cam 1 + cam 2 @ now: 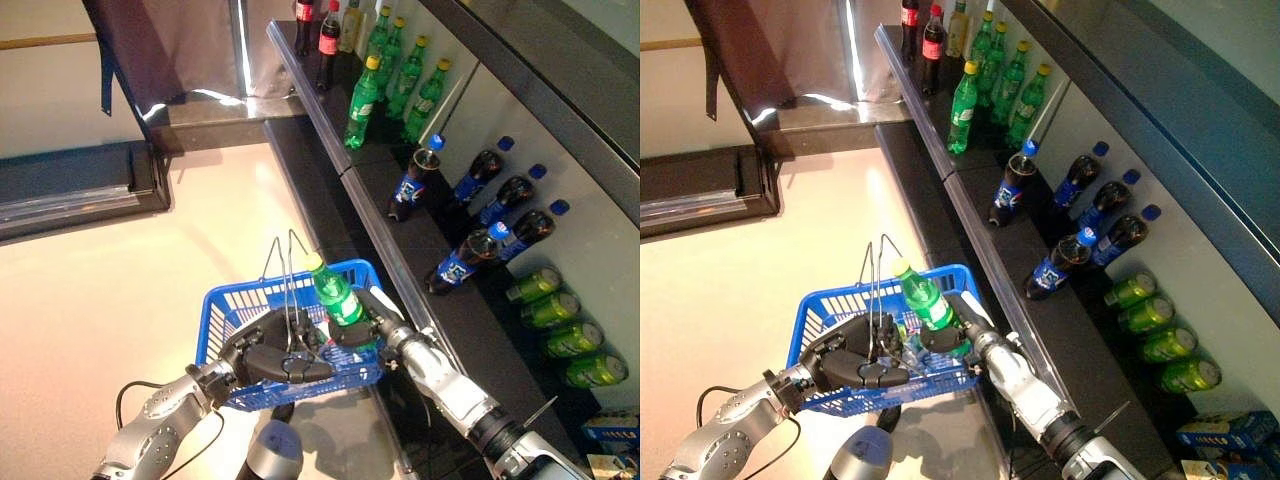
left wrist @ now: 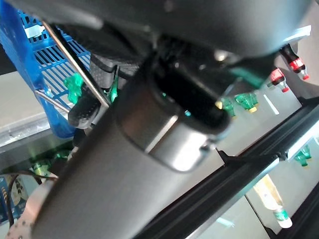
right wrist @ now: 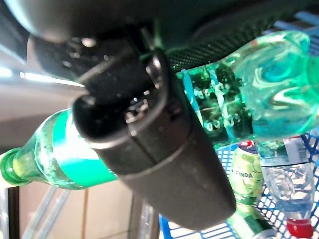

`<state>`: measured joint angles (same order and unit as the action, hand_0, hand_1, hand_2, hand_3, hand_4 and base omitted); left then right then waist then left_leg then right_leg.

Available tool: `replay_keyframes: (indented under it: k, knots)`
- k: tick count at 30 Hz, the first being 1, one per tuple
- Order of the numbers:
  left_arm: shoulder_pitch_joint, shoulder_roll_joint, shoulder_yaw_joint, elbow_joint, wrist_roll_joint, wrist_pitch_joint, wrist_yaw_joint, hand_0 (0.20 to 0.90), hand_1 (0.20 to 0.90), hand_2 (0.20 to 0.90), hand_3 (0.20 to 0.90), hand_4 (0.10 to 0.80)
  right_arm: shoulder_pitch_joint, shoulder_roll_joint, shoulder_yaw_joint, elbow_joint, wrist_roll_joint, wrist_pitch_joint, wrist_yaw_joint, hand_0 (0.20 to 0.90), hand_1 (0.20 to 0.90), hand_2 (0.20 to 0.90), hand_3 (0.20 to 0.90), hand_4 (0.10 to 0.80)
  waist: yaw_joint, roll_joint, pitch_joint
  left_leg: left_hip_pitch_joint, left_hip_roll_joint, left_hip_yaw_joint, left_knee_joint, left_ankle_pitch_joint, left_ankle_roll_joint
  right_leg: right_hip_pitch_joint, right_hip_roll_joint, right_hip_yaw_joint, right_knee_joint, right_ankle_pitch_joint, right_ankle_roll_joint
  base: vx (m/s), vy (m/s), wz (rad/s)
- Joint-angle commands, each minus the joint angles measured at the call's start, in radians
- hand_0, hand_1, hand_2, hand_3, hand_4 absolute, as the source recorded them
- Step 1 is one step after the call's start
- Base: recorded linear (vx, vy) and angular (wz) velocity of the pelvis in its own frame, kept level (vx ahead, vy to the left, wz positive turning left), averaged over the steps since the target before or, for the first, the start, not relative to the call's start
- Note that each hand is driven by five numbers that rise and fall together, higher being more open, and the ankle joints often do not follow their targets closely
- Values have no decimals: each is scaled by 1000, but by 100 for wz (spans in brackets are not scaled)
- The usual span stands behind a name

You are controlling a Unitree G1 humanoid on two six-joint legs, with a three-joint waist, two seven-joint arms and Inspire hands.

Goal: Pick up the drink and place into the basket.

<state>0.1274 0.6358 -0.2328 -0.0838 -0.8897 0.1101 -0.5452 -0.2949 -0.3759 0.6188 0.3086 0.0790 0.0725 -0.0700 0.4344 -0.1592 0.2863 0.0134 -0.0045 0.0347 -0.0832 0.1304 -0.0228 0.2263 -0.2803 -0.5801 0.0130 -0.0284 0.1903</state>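
nearest to view, my left hand [image 1: 275, 360] is curled round the wire handles [image 1: 285, 262] of the blue basket [image 1: 222, 312], holding it up off the floor beside the shelf [image 1: 400, 215]. my right hand [image 1: 362, 326] has its fingers [image 3: 149, 149] clenched round the green drink bottle [image 1: 335, 292], grasping it at the lower body. the bottle stands roughly upright, cap tilted slightly away, over the basket's shelf-side corner, its base about level with the rim; not yet released. the right wrist view shows other items already lying in the basket: a green can [image 3: 246, 174] and a clear bottle with a red cap [image 3: 286, 194].

assessment: step in hand is the lowering. advise bringing the base down clear of the rim and the handles, setting it into a free gap beside the can, and opening the fingers only once it is supported. left hand should hold the basket level.
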Motion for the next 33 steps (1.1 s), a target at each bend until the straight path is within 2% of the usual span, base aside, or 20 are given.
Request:
replay_keyframes:
  k: [1, 13, 22, 33]
  knots:
    - [-273, -135, -51, -417, -206, -213, -270, 300, 300, 300, 200, 100, -181, -32, 67, 0, -67, -71, -36, 300, 300, 300, 200, 100, 9, 48, -196, 65, -9, -33, 9, -143, 19, -94, -35, 21, 29, 175, 22, -10, -5, 5]
    - [-311, -142, -81, -442, -202, -217, -286, 300, 300, 300, 200, 100, -230, -48, 126, 6, -184, -10, 32, 300, 300, 300, 200, 100, 8, 44, -207, 64, -9, -39, 6, -139, 14, -84, -23, 24, 15, 160, 19, -8, 0, 2]
    - [-340, -147, -110, -459, -210, -197, -302, 300, 300, 300, 200, 100, -286, -66, 190, -17, -288, 11, 139, 300, 300, 300, 200, 100, 10, 37, -216, 63, -6, -41, 3, -133, 9, -74, -10, 20, 2, 146, 15, -6, 0, 0]
    - [-379, -160, -150, -474, -213, -187, -316, 300, 300, 300, 200, 100, -343, -50, 247, -34, -294, 8, 266, 300, 300, 300, 200, 100, 12, 30, -231, 62, -7, -42, 0, -125, 1, -54, 14, 23, -23, 121, 7, 0, 1, 0]
